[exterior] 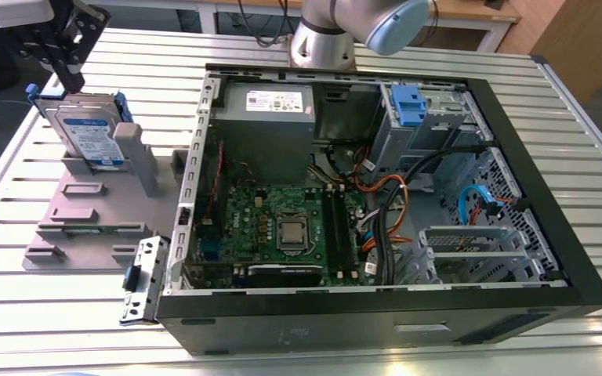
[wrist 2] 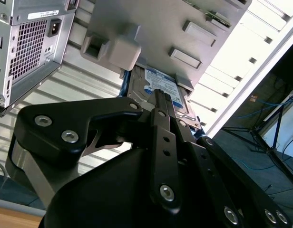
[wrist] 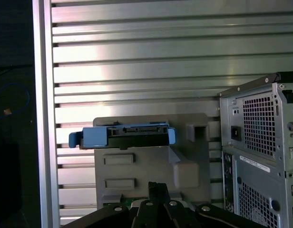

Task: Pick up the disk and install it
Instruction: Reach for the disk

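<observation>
Second wrist view, closest: the pincer (wrist 2: 158, 95), its black linked body right against the lens, reaching toward the disk (wrist 2: 161, 81).
Second wrist view, disk: the white-and-blue label faces the camera, partly hidden behind the pincer. The disk stands in a grey holder (wrist 2: 151, 23).
Second wrist view, beside: the vented rear of a computer case (wrist 2: 27, 42) on the slatted metal worktop (wrist 2: 65, 85).
First wrist view, disk: seen edge-on (wrist: 132, 137) as a slim dark bar with blue rails at both ends, where the second wrist view gives the label face.
First wrist view, around: the grey holder (wrist: 151, 161) lies flat on the worktop (wrist: 137, 61), with the case's rear (wrist: 260, 142) just beside it.
Exterior view, case: the side is open (exterior: 385, 301), showing a green motherboard (exterior: 280, 227), cables and a blue clip (exterior: 411, 106) in a drive bay.
Exterior view, disk: upright (exterior: 87, 133) in the holder (exterior: 81, 211), outside the case, at the exterior view's left.
Exterior view, pincer: hangs (exterior: 71, 78) just over the disk's upper edge; contact cannot be made out.
Pincer state: together, with nothing held.
</observation>
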Motion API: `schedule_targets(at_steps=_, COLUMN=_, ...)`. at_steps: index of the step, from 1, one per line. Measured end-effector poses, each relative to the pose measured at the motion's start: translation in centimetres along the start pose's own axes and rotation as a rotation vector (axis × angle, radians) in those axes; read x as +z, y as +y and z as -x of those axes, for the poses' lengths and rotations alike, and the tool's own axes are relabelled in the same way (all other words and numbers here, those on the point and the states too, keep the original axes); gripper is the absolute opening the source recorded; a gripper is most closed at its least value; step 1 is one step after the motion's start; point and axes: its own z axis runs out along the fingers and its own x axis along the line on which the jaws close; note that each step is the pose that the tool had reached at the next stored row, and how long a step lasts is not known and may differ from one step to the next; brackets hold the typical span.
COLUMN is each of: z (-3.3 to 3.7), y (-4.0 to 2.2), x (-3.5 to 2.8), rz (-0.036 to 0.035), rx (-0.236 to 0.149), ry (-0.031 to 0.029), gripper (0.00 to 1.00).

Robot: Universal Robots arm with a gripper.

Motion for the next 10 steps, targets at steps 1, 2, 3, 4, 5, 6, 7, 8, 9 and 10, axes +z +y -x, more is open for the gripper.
schedule_targets(at_steps=1, z=-0.03, y=0.00, x=0.00, rz=0.0000, rx=0.000, ry=0.0000, gripper=0.11)
schedule_targets(at_steps=2, z=-0.05, y=0.00, x=0.00, rz=0.0000, rx=0.000, ry=0.0000, gripper=0.11)
schedule_targets(at_steps=3, z=-0.08, y=-0.01, x=0.00, rz=0.0000, rx=0.000, ry=0.0000, gripper=0.11)
schedule_targets(at_steps=4, z=-0.10, y=-0.01, x=0.01, rz=0.0000, rx=0.000, ry=0.0000, gripper=0.11)
schedule_targets(at_steps=5, z=-0.12, y=-0.01, x=0.01, rz=0.0000, rx=0.000, ry=0.0000, gripper=0.11)
schedule_targets(at_steps=6, z=-0.14, y=-0.01, x=0.00, rz=-0.0001, rx=0.000, ry=0.0001, gripper=0.11)
schedule_targets(at_steps=7, z=-0.30, y=-0.02, x=0.04, rz=0.0000, rx=0.000, ry=0.0000, gripper=0.11)
schedule_targets(at_steps=8, z=-0.49, y=-0.03, x=0.06, rz=0.0000, rx=0.000, ry=0.0001, gripper=0.11)
schedule_targets(at_steps=9, z=-0.51, y=-0.03, x=0.06, rz=0.0000, rx=0.000, ry=0.0001, gripper=0.11)
schedule_targets(at_steps=10, z=-0.52, y=-0.03, x=0.07, rz=0.0000, rx=0.000, ry=0.0000, gripper=0.11)
